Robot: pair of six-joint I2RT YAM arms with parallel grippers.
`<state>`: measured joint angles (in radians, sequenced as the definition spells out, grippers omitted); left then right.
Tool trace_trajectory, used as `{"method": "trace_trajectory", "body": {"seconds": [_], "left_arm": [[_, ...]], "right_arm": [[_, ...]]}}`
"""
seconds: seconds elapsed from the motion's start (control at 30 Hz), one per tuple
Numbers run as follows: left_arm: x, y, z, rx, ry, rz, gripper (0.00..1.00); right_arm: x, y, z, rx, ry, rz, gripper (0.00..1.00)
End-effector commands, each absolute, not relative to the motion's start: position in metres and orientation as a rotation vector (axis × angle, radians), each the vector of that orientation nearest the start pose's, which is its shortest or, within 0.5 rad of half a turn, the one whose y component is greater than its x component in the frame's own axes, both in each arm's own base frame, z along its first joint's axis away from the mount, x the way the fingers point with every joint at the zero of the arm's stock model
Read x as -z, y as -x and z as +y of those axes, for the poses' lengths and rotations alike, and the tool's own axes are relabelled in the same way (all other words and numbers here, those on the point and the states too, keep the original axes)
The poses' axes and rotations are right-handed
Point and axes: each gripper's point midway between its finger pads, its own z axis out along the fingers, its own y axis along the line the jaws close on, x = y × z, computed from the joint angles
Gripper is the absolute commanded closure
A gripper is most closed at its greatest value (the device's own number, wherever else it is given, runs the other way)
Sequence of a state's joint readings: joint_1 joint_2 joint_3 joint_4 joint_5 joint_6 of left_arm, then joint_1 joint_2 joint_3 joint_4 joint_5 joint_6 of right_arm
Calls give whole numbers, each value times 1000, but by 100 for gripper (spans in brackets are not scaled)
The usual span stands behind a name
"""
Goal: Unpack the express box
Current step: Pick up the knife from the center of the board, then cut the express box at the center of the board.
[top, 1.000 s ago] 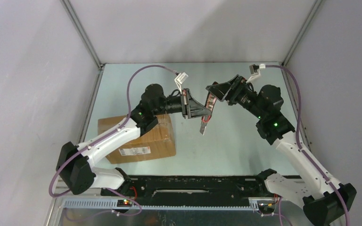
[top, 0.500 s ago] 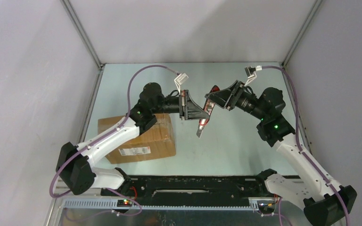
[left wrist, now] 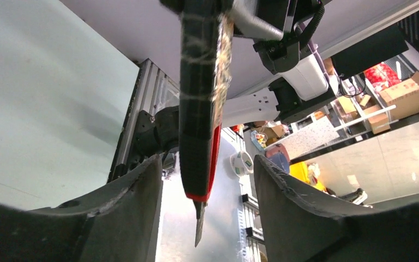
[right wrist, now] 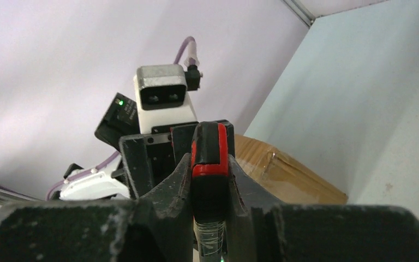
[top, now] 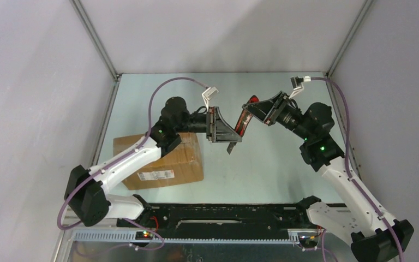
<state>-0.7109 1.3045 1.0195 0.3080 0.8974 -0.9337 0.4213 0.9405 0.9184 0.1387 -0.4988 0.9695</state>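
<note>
The express box (top: 188, 164), a brown cardboard carton with a white label (top: 155, 174), lies on the table at the left, partly under my left forearm. Its taped corner also appears in the right wrist view (right wrist: 283, 172). Above the table's middle, both grippers meet at a red and black utility knife (top: 241, 124) whose blade (top: 231, 147) points down. My right gripper (top: 247, 111) is shut on the knife's handle (right wrist: 210, 158). My left gripper (top: 233, 134) is open, its fingers standing apart on either side of the knife (left wrist: 199, 109), not touching it.
Grey enclosure walls with metal corner posts (top: 95, 38) close in the table on three sides. A black rail (top: 223, 213) runs along the near edge between the arm bases. Purple cables (top: 158, 90) loop above both wrists.
My left gripper has opened and let go of the knife. My right gripper has closed on the knife's handle and now carries it. Both arms have hardly shifted.
</note>
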Motion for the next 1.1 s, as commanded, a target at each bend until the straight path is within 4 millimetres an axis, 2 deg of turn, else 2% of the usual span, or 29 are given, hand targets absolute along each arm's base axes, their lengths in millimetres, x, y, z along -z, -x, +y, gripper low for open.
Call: {"method": "trace_trajectory", "body": {"seconds": [0.0, 0.03, 0.13, 0.27, 0.37, 0.43, 0.53, 0.57, 0.63, 0.7, 0.8, 0.9, 1.0, 1.07], "left_arm": [[-342, -166, -349, 1898, -622, 1772, 38], [-341, -167, -349, 1901, -613, 1771, 41], [-340, -167, -350, 1926, -590, 1772, 62], [-344, -164, -349, 1966, -573, 1744, 69], [-353, -159, -347, 2007, -586, 1693, 68], [-355, -156, -346, 2014, -598, 1685, 61], [-353, -155, -345, 2004, -600, 1695, 62], [-352, -157, -345, 1996, -595, 1698, 68], [-351, -159, -346, 1986, -578, 1704, 97], [-351, -162, -346, 1974, -561, 1706, 100], [-358, -164, -346, 1967, -558, 1685, 100], [-366, -165, -346, 1940, -591, 1668, 100], [-363, -165, -346, 1889, -638, 1702, 100], [-363, -163, -346, 1881, -665, 1713, 100]], "right_arm": [[-411, -249, 230, -1489, -22, 1539, 100], [-411, -249, 231, -1499, -21, 1538, 100], [-412, -251, 230, -1502, -30, 1534, 100], [-413, -254, 227, -1493, -36, 1527, 100], [-411, -257, 227, -1503, -30, 1533, 100], [-410, -259, 227, -1502, -30, 1535, 100], [-409, -261, 227, -1509, -27, 1538, 100], [-409, -262, 227, -1511, -27, 1538, 100], [-408, -262, 228, -1517, -23, 1542, 100], [-407, -261, 230, -1524, -14, 1548, 100], [-404, -254, 234, -1564, 22, 1552, 69], [-398, -238, 242, -1620, 107, 1575, 48], [-385, -223, 247, -1610, 193, 1623, 35], [-375, -216, 248, -1594, 238, 1660, 33]]}}
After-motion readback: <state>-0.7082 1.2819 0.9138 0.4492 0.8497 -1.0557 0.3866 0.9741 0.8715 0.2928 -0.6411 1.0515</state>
